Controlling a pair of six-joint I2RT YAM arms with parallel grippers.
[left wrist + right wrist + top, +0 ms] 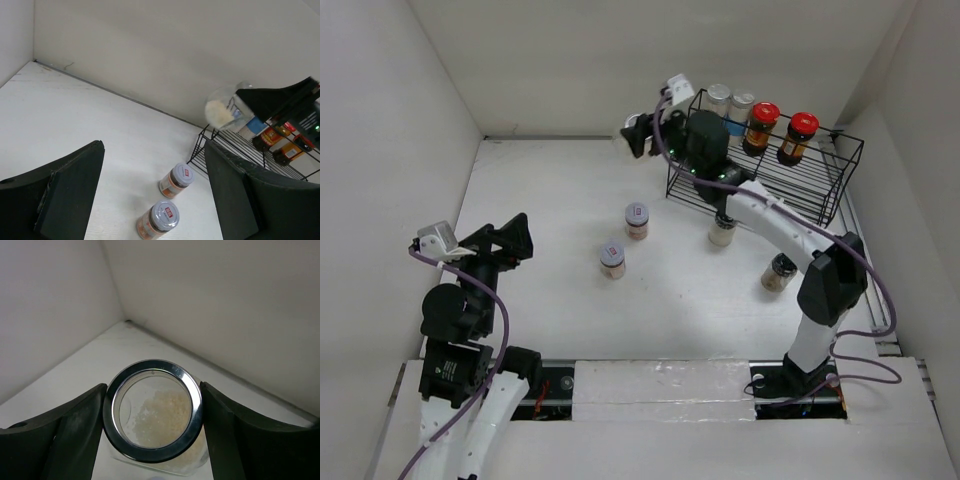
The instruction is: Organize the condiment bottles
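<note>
My right gripper (638, 134) is shut on a clear jar with a silver-rimmed lid (152, 412) holding pale grains, and holds it in the air left of the black wire rack (820, 192). The held jar also shows in the left wrist view (223, 107). Two grey-lidded jars (637, 220) (612, 258) stand mid-table and show in the left wrist view (176, 181) (158, 220). A pale jar (722, 231) and a dark-capped jar (779, 272) stand in front of the rack. In the rack stand two silver-lidded jars (719, 97) (742, 103) and two red-lidded ones (763, 122) (801, 132). My left gripper (510, 240) is open and empty.
White walls enclose the table on the left, back and right. The right arm (775, 225) stretches over the rack's front edge. The rack also shows in the left wrist view (235, 147).
</note>
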